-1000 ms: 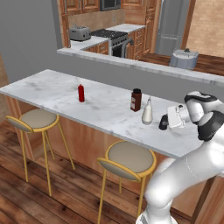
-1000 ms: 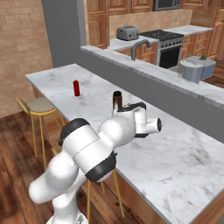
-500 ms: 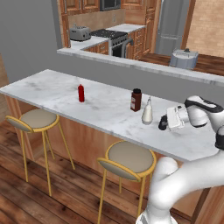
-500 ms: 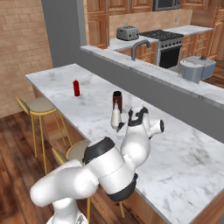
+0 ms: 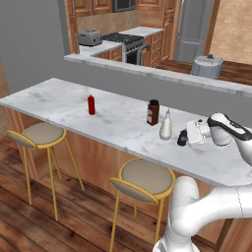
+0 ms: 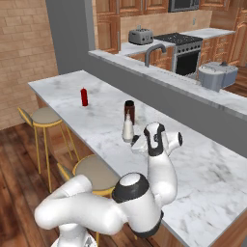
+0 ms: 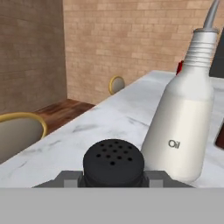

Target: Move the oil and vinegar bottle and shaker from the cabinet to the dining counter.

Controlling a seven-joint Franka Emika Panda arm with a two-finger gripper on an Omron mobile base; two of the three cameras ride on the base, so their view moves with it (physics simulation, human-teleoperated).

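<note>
on the dining counter (image 5: 98, 115), near edge: gripper (image 5: 185, 138) fingers clamped on the shaker (image 7: 113, 162), oil and vinegar bottle (image 5: 166, 125) standing just left of it.

The dining counter (image 5: 103, 118) is white marble with grey veining over a reddish-brown wood front. The oil and vinegar bottle (image 7: 186, 118) is pale grey-white; the shaker (image 7: 113, 162) is black with a dotted top. The jar (image 5: 153, 112) is dark brown, black-capped. The small bottle (image 5: 91, 105) is red. The stools (image 5: 142, 178) have beige seats and gold legs.
</note>
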